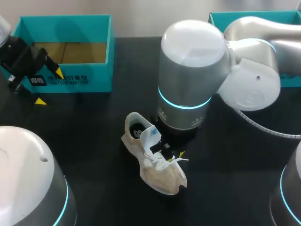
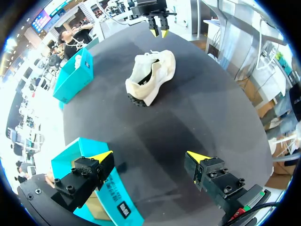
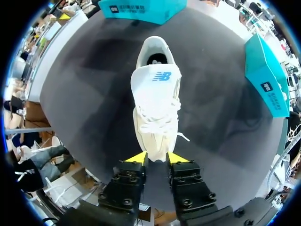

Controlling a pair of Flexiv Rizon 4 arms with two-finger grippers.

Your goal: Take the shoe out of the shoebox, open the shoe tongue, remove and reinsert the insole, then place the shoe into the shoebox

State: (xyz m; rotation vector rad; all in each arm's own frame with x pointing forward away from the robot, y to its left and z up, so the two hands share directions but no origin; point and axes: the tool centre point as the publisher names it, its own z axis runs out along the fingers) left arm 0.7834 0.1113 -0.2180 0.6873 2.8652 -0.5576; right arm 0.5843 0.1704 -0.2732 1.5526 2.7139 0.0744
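- While the shoe lies out on the black table in the head view, heel far-left and toe near-right, my right gripper sits just beside its laced middle, on the right, so the right arm is plainly the nearer one; my left gripper hangs well apart at the far left, in front of the teal shoebox, which stands open, cardboard-brown inside
- Seen from the left wrist view, the left gripper is spread wide with nothing between its fingers; the shoe is well ahead, a cream, soft-sided trainer on a chunky ridged sole, and the right gripper's tips point down just beyond it, seemingly clear of it
- Seen from the right wrist view, the shoe's long axis runs straight away from the right gripper, toe nearest and showing between the narrowly parted tips; I judge they grip nothing. The white padded tongue stands up farther along that axis, above loose white laces, with the dark heel opening beyond
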